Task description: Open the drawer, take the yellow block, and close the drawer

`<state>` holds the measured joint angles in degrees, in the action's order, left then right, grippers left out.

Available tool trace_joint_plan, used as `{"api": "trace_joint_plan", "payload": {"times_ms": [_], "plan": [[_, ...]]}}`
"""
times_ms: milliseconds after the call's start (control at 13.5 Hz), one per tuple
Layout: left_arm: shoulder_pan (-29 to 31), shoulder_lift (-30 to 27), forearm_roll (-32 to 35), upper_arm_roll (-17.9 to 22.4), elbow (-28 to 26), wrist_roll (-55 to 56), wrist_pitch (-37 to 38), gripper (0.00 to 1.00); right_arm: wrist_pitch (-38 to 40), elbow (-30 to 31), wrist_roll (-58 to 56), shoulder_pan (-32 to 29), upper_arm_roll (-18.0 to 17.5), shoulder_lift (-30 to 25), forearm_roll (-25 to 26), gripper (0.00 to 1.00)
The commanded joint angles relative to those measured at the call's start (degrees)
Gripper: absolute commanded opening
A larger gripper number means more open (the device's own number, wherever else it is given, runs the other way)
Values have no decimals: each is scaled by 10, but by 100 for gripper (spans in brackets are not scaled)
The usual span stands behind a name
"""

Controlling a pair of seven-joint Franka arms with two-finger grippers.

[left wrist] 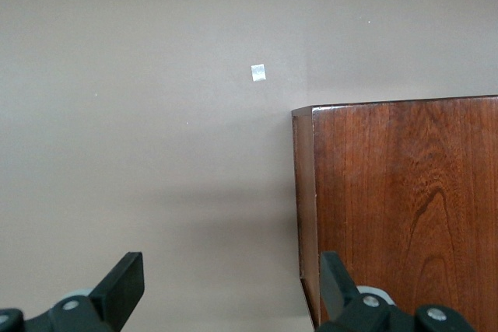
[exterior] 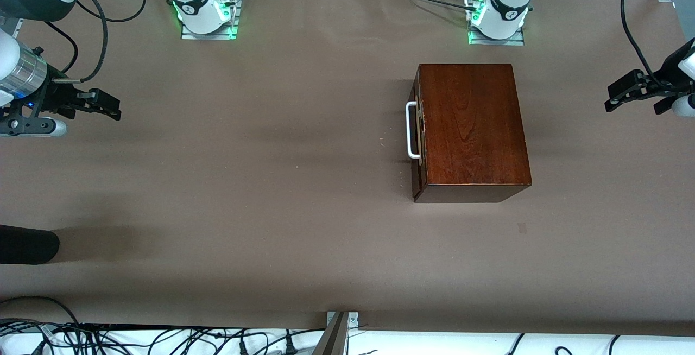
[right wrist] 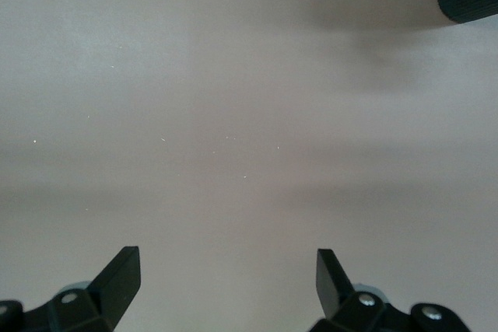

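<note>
Step in hand: opening, not yet begun. The drawer (exterior: 419,130) is sitting shut in the wooden box (exterior: 469,127), its white handle (exterior: 411,130) facing the right arm's end of the desk (exterior: 271,181). The yellow block is not showing anywhere; presumably it is lying inside.

Left pincer (exterior: 632,94) is hanging released, spread wide, gripping nothing, over the desk at the left arm's end; the box is lying just beside it, partly under one finger (left wrist: 334,277) in the left wrist view.

Right pincer (exterior: 100,105) is waiting released and empty over bare desk, well apart from the box.

Next move, as judged: one pincer is needing to come level with the handle, straddle it, and clench before pulling
</note>
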<state>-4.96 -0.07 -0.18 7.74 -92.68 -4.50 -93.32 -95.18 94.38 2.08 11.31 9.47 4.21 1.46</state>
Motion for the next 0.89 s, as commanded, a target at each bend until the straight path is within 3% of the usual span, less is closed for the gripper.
{"api": "trace_joint_plan", "payload": {"times_ms": [0,812], "plan": [[3,5,4,-1,11,-11,2,100,1,-6,-4,-2,2,4,-1,100],[-3,15,4,-4,19,-3,8,100,-11,-8,-1,-8,5,11,-1,100]]}}
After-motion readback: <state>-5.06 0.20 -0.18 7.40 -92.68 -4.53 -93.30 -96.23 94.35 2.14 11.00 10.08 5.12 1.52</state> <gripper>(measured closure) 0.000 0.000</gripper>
